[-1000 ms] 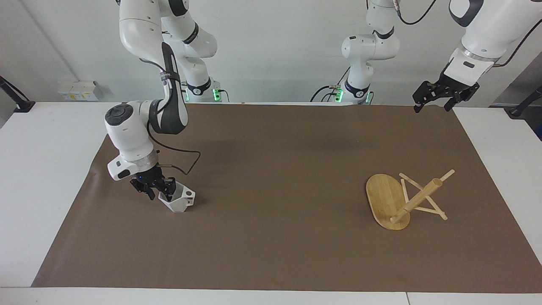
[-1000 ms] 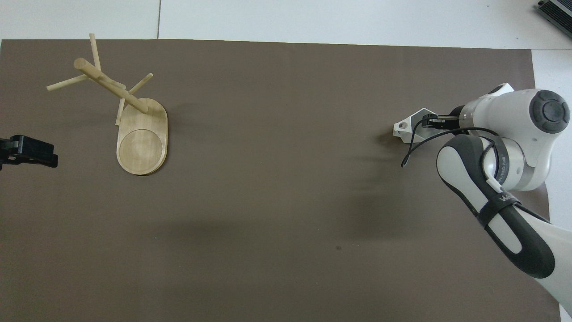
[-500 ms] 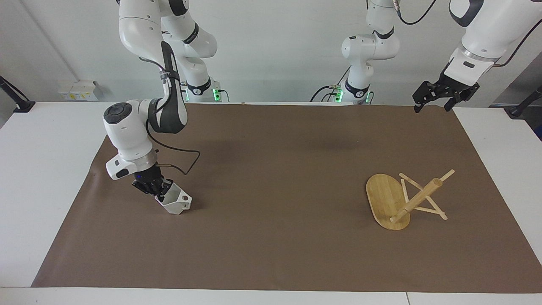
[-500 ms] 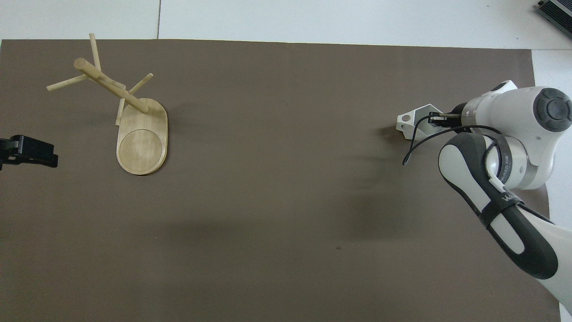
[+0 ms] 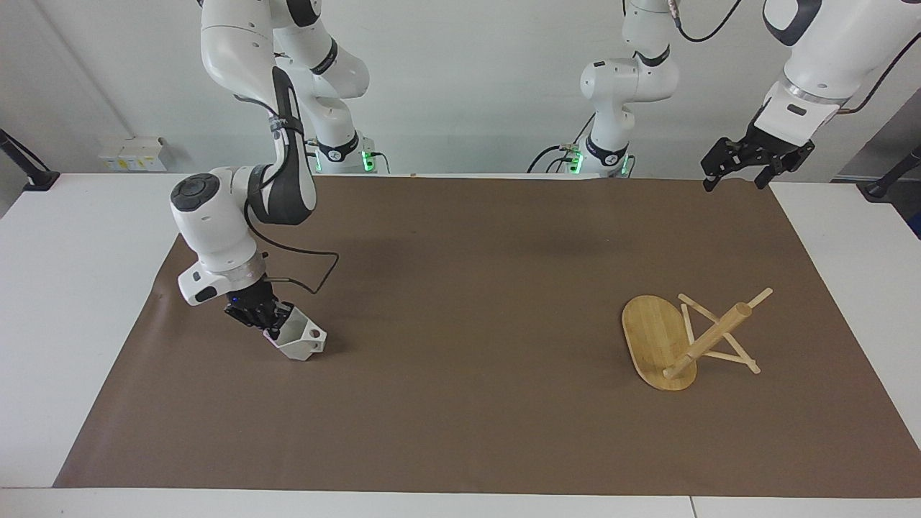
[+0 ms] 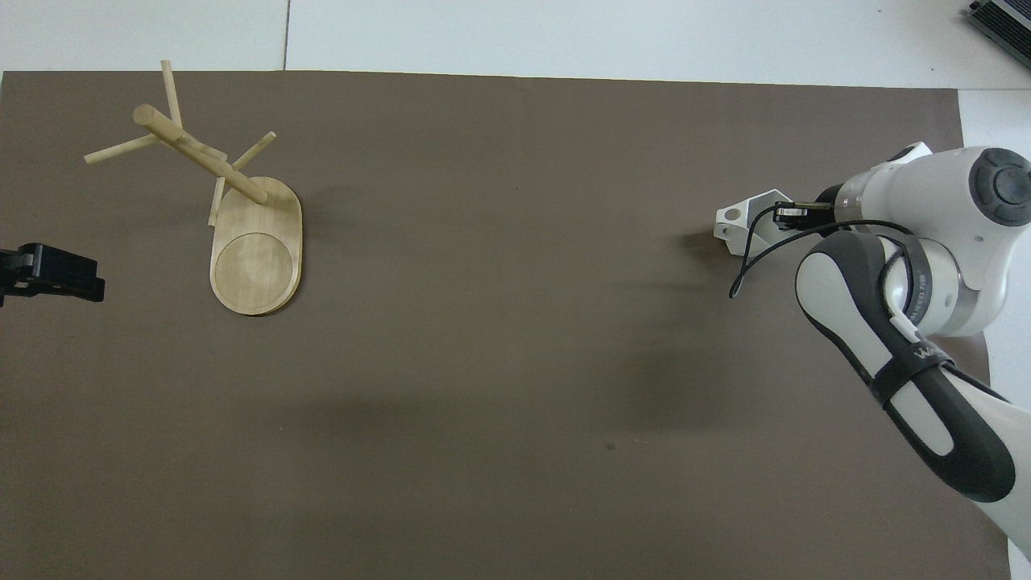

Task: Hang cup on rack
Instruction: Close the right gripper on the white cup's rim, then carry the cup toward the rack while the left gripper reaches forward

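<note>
Brown matting (image 5: 460,403) covers the middle of a white table, with a pale wall across the top of the facing frame. At the lower left of that frame the cup (image 5: 298,337) is gripped at its rim by the right gripper (image 5: 268,319), whose jaws are closed on the wall of the cup; the cup is tilted, its handle turned toward frame centre, and whether it is clear of the mat cannot be told. At the lower right of the frame the rack (image 5: 658,342) is seen standing upright, its oval base flat on the mat and its post and pegs rising above it. The left gripper (image 5: 734,173) is held waiting at the upper right of the frame, over the mat's edge, jaws spread and empty. Little risk is judged to lie with the rack: with its pegs slanting upward, a hung cup would be expected to stay on. A pinch on one thin wall is likely to let the cup swing or slip while carried, so that the handle hole could be misaligned with a peg.
</note>
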`<state>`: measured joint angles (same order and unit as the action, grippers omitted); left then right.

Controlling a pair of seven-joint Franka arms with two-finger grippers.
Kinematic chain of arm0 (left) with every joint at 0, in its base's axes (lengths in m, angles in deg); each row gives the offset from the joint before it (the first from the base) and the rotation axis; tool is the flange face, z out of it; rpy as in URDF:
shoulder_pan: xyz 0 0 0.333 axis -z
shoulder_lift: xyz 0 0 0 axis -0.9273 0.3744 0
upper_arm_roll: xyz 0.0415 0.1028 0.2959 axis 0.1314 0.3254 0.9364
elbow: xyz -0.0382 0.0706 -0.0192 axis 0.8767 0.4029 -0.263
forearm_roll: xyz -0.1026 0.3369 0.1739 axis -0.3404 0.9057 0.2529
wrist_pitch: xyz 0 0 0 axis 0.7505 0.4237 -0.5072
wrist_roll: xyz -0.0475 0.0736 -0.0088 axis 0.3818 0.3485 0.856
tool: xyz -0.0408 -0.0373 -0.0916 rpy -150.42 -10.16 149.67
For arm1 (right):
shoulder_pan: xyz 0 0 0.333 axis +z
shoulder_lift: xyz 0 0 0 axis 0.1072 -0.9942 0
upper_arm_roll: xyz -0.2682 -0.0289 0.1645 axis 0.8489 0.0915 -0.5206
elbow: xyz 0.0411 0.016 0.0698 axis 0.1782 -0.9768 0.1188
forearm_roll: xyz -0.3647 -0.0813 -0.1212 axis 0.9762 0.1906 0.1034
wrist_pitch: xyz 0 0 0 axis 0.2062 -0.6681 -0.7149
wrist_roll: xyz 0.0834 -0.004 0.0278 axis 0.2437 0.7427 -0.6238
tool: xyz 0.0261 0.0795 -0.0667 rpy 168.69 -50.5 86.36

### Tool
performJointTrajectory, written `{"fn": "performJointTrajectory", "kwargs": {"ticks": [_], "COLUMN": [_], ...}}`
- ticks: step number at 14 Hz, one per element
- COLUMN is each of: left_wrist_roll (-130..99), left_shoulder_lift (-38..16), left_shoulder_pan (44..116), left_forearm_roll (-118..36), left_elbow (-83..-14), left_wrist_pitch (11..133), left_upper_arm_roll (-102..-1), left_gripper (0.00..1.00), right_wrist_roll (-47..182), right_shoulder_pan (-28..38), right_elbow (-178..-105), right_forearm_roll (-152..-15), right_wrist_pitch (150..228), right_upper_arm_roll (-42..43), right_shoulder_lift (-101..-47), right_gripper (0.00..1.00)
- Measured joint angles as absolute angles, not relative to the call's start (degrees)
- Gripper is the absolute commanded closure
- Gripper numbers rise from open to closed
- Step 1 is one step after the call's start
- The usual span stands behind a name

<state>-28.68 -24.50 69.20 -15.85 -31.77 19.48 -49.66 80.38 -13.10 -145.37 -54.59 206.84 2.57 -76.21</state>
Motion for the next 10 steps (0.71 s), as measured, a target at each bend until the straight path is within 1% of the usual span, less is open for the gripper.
{"fn": "performJointTrajectory", "kwargs": {"ticks": [5, 8, 10], "left_wrist_roll": [-28.68, -28.68, -28.68], "left_shoulder_lift": [-24.51, -24.5, -24.5], "left_shoulder_pan": [69.2, 69.2, 69.2], "left_forearm_roll": [-15.85, -15.85, -15.85], "left_elbow": [-31.77, -31.77, -31.77], "left_wrist_pitch": [19.48, 19.48, 19.48], "left_upper_arm_roll": [-49.66, -49.66, -49.66], "left_gripper": [0.0, 0.0, 0.0], "right_wrist_roll": [80.38, 80.42, 80.42], "right_shoulder_pan": [-13.08, -13.02, -13.03], "right_elbow": [-142.77, -139.98, -138.5], "right_forearm_roll": [-60.75, -68.94, -73.63], "right_wrist_pitch": [199.75, 192.72, 190.43], "right_upper_arm_roll": [1.53, 0.03, -1.18], "right_shoulder_lift": [-73.71, -71.86, -71.18], "right_gripper": [1.0, 1.0, 1.0]}}
